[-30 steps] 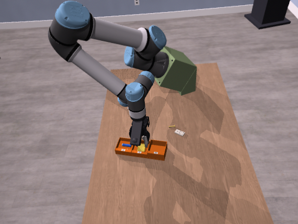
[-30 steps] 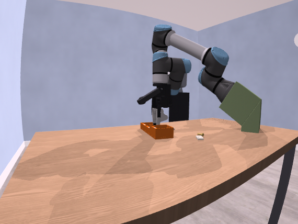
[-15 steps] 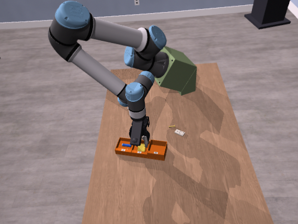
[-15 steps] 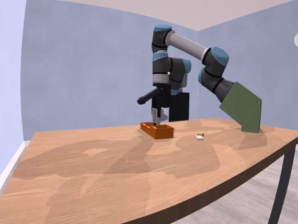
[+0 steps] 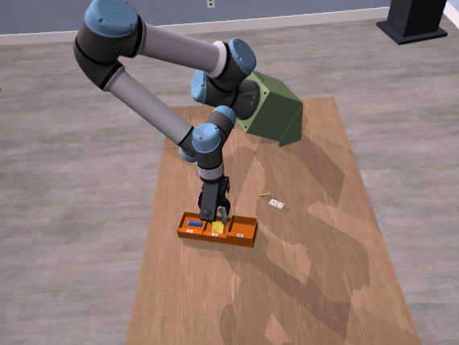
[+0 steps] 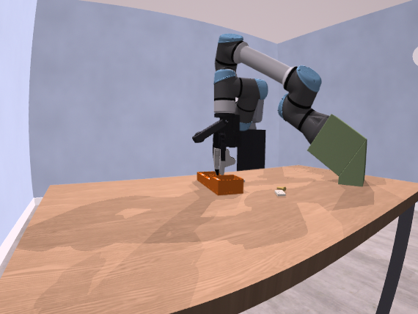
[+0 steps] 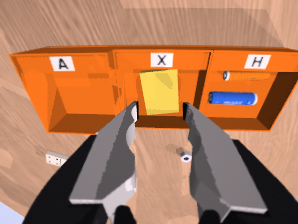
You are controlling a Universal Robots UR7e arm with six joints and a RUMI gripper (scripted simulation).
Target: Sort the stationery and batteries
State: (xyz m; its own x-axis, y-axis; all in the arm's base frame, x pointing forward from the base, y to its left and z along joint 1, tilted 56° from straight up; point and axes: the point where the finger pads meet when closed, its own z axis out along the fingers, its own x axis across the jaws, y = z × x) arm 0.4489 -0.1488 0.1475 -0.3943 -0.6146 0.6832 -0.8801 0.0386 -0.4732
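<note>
The yellow pad (image 5: 217, 227) (image 7: 161, 94) lies in the bin marked X (image 5: 221, 238) (image 7: 187, 61), the middle one of three. Your gripper (image 5: 220, 222) (image 6: 218, 173) (image 7: 160, 103) is above it, fingers partway apart, holding nothing. In your top view, bin H (image 5: 186, 234) (image 7: 225, 61) is on the left, with a blue battery (image 5: 195, 223) (image 7: 232, 98); the wrist view also shows an orange battery (image 7: 247, 76) there. Bin A (image 5: 243, 229) (image 6: 230, 188) (image 7: 80, 95) is on the right. All three stand upright. Farther right, a white domino (image 5: 276, 204) (image 6: 280, 192) (image 7: 56, 159) lies near a small yellow object (image 5: 264, 194) (image 6: 281, 188).

The yellow pad (image 5: 217, 227) (image 7: 160, 95) now lies flatter in bin X (image 5: 221, 239) (image 6: 207, 184) (image 7: 192, 60) than 0.5 seconds ago.
</note>
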